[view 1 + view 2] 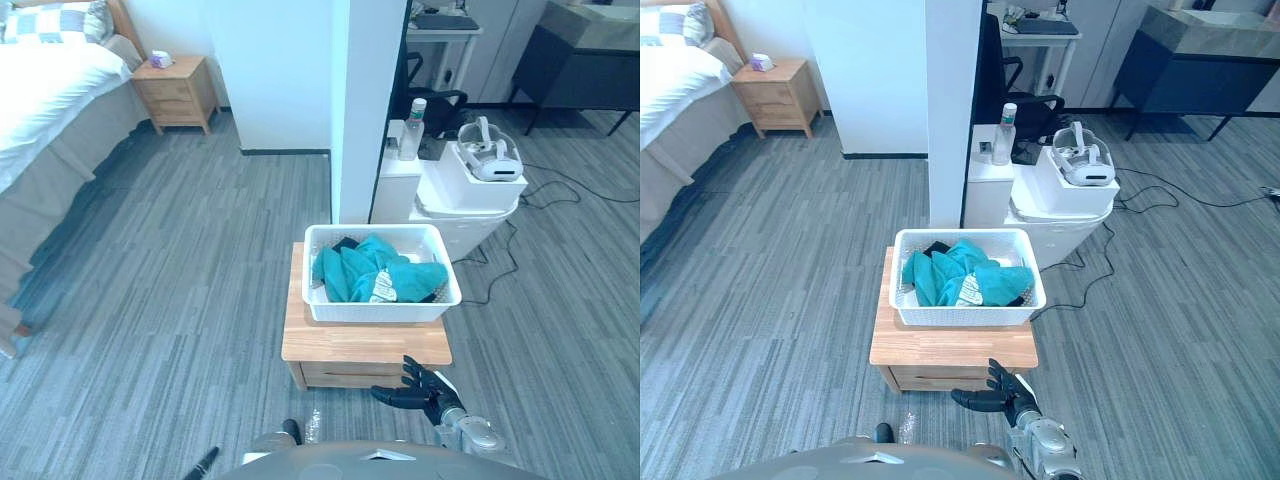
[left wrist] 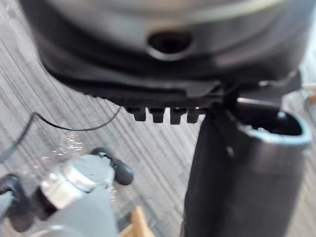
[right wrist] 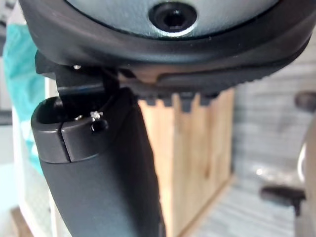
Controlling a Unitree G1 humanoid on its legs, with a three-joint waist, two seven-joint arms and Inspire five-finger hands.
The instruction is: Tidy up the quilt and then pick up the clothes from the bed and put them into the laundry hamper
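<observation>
Hovering right hand (image 1: 428, 390), fingers (image 1: 412, 372) spread and holding nothing, just before wooden stand (image 1: 340, 345), teal clothes (image 1: 362, 266) in white hamper (image 1: 380, 310)

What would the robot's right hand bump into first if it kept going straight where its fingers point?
Probably the front of the small wooden table, just ahead of the right hand, below the white basket. Depth is unclear.

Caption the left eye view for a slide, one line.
White hamper of teal clothes on a low wooden stand, the open right hand just before it, bed at far left.
</observation>
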